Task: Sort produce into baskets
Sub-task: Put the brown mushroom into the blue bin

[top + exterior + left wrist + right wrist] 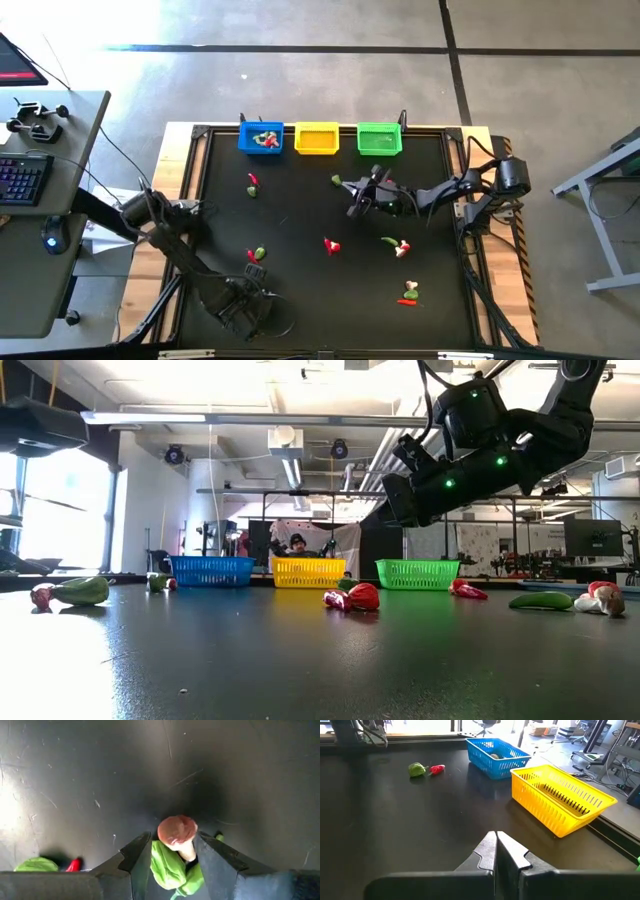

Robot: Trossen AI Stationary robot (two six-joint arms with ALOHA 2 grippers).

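High view gives us three mesh baskets in a row at the far edge of the black surface [300, 215]: blue basket [261, 138], yellow basket [317, 139] beside it, green basket [379, 139] beyond. We count six loose clusters of tiny red, green and whitish produce [330, 245] scattered in front of the yellow basket, and red and whitish pieces inside the blue one. Left pincer [175, 857], well in front of the blue basket, grips a reddish-capped mushroom [177, 832] with a green piece. Right pincer [496, 845], in front of the green basket, is closed, empty.
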